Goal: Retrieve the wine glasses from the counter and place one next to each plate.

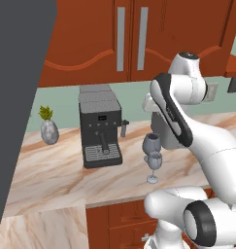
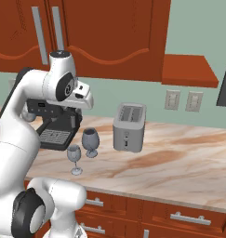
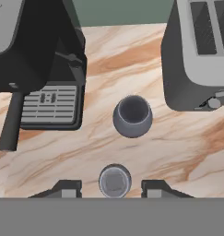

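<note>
Seen from the hand camera, the gripper [image 3: 113, 188] hangs over the counter [image 3: 178, 147] with its jaws apart, gripping nothing; the near wine glass [image 3: 114, 180] sits between the fingertips [image 3: 67, 188], untouched. The second wine glass [image 3: 132, 116] stands at 12 o'clock from it. A coffee machine [image 3: 37, 60] lies at 10 o'clock, a toaster [image 3: 198, 50] at 2 o'clock.

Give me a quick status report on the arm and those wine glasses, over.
Gripper above the counter, jaws open, nothing held. Near wine glass lined up between the jaws; far wine glass standing beyond. Coffee machine and toaster flank them, not blocking.
</note>
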